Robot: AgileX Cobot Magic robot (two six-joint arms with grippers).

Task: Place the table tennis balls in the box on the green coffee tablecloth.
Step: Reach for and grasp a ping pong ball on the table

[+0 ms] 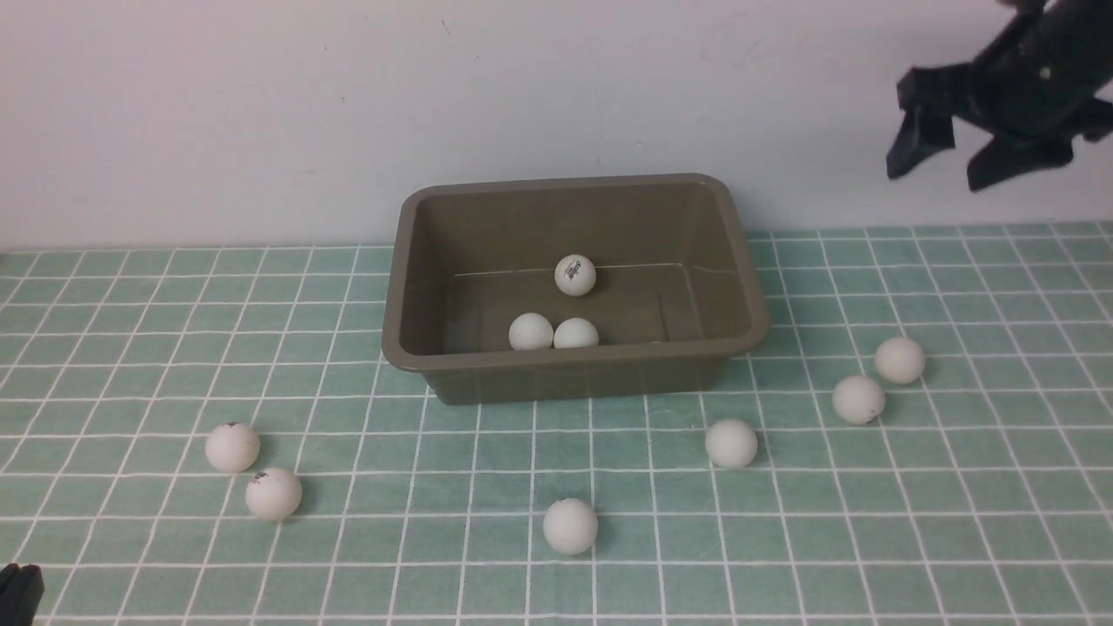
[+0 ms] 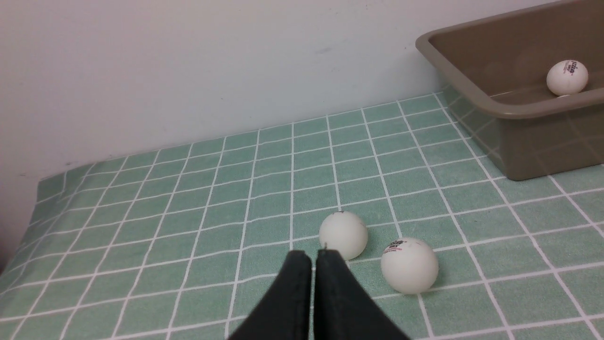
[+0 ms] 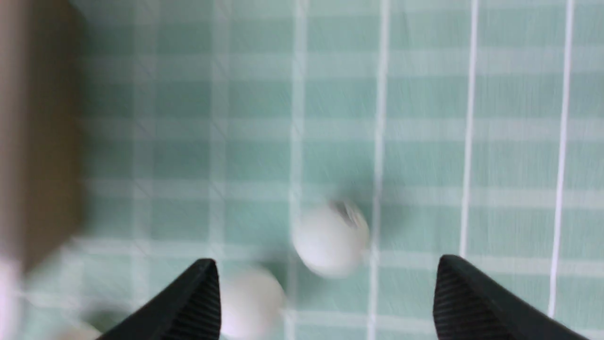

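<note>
Table tennis balls [image 1: 530,332] are seen in 2 groups. 3 lie inside the box [image 1: 574,374], 2 of them touching near its front side and 1 farther back. 6 are scattered on the green coffee tablecloth [image 1: 435,548] around it: 2 at the front left, 1 at the front centre and 3 to the right. The box is set on the cloth close to the white wall [image 1: 261,130]. The right claw [image 1: 943,169] is raised high over the right side of the cloth, jaws spread wide, nothing gripped. The left claw [image 2: 313,255] is pressed fully closed and empty, low at the near left, with the 2 left balls ahead of it.
</note>
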